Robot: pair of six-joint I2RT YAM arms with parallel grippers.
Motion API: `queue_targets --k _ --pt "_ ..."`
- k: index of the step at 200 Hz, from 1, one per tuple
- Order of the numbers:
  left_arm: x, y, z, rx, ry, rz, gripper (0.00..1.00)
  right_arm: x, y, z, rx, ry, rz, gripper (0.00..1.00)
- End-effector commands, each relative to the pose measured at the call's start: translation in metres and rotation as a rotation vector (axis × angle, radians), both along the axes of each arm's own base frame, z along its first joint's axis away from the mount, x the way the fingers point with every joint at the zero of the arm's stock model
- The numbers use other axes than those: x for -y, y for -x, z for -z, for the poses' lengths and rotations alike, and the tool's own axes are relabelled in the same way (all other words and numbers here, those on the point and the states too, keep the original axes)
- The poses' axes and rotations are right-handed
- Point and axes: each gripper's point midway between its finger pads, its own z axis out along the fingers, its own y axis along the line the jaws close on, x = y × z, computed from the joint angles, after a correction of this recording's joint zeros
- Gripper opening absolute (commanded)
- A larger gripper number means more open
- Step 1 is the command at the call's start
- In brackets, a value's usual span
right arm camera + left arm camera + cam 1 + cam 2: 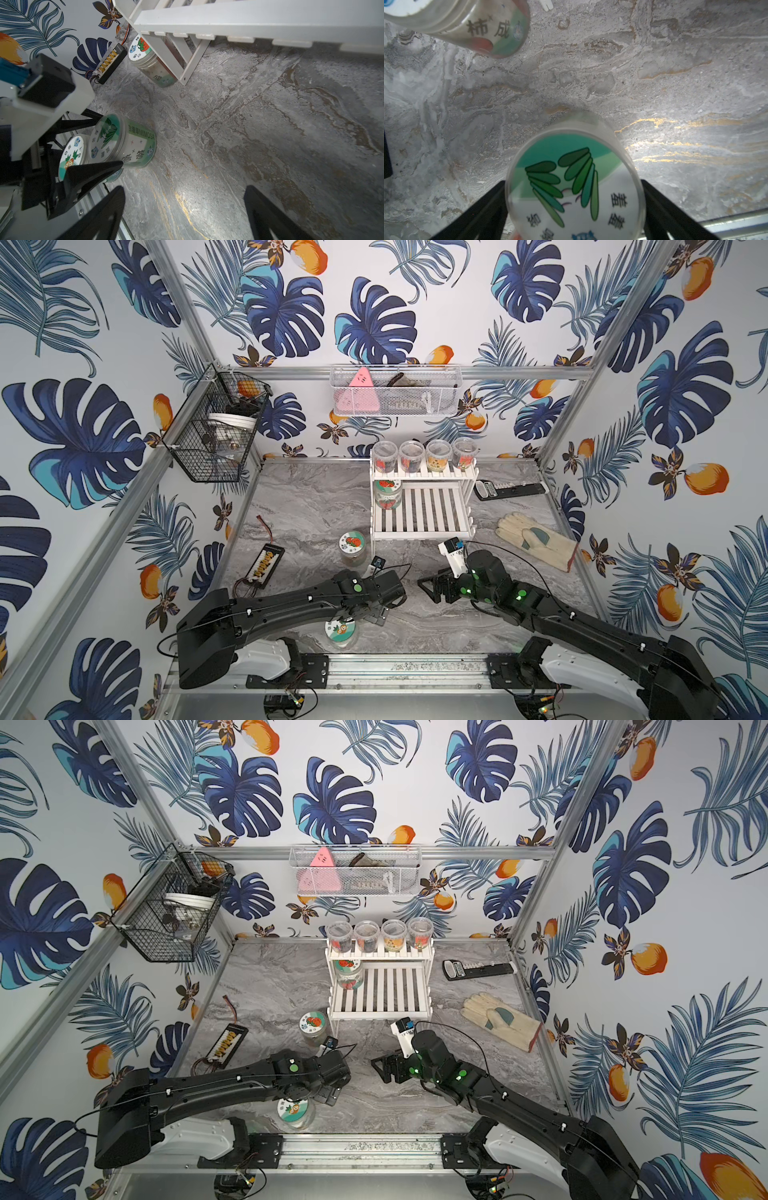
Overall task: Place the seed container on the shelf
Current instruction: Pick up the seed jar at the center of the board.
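Seed container (pixel 133 143) upright on worktop (pixel 311 497), flanked by left fingers (pixel 483 212) spread wide; contact not clear. Right fingers (pixel 104 218) apart, empty. Probably light, stiff, slick plastic: grip mid-body below lid (pixel 574 182), gently, keep level toward shelf (pixel 422 534).

White slatted shelf (pixel 422 534), grey marbled tabletop (pixel 307 497), green-labelled seed container (pixel 571 180)

You can read "含羞草MIMOSA" along the side of the mimosa jar (pixel 133 143), with a larger "答答" below it. Chinese characters also ring its lid (pixel 575 187), but they are turned and too blurred for you to trust. The tomato jar (pixel 488 31) shows "柿" and "成" on its side. Print on the third jar (pixel 71 153) and the keypad (pixel 509 489) is too small to read.
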Motion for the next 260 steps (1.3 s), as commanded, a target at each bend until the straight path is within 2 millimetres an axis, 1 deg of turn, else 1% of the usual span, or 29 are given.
queue_targets --k 1,31,53,70,97,112,125,141,168,192,215,242,260 --pt "0.008 -0.004 -0.001 0.012 0.028 0.003 0.96 -0.004 0.000 -0.004 0.007 -0.018 -0.013 0.93" --pt "0.017 -0.006 -0.008 0.018 0.064 0.019 0.87 -0.003 0.000 -0.002 0.013 -0.009 -0.016 0.93" --pt "0.026 -0.009 -0.020 0.021 0.083 0.045 0.81 -0.001 0.000 -0.002 0.031 -0.007 -0.016 0.93" --pt "0.036 -0.012 -0.035 0.024 0.103 0.076 0.78 -0.001 0.001 -0.004 0.053 -0.010 -0.026 0.93" --pt "0.048 -0.015 -0.064 0.028 0.130 0.137 0.76 -0.003 0.003 -0.012 0.115 -0.037 -0.067 0.93" --pt "0.052 -0.017 -0.080 0.016 0.156 0.168 0.76 -0.006 0.007 -0.021 0.169 -0.067 -0.103 0.93" --pt "0.056 -0.018 -0.094 -0.022 0.216 0.203 0.76 -0.010 0.011 -0.030 0.230 -0.096 -0.154 0.93" --pt "0.057 -0.023 -0.111 -0.074 0.285 0.225 0.76 -0.015 0.018 -0.039 0.306 -0.127 -0.225 0.93" --pt "0.059 -0.030 -0.135 -0.088 0.302 0.249 0.75 -0.029 0.021 -0.056 0.448 -0.132 -0.312 0.93" --pt "0.064 -0.036 -0.143 -0.088 0.286 0.250 0.74 -0.046 0.018 -0.067 0.556 -0.074 -0.369 0.94" --pt "0.065 -0.042 -0.149 -0.060 0.293 0.242 0.73 -0.062 0.019 -0.076 0.629 -0.087 -0.414 0.96" --pt "0.067 -0.042 -0.156 -0.042 0.316 0.249 0.73 -0.071 0.016 -0.075 0.618 -0.111 -0.409 0.97" --pt "0.066 -0.040 -0.157 -0.042 0.321 0.257 0.72 -0.073 0.013 -0.078 0.617 -0.147 -0.388 0.97"
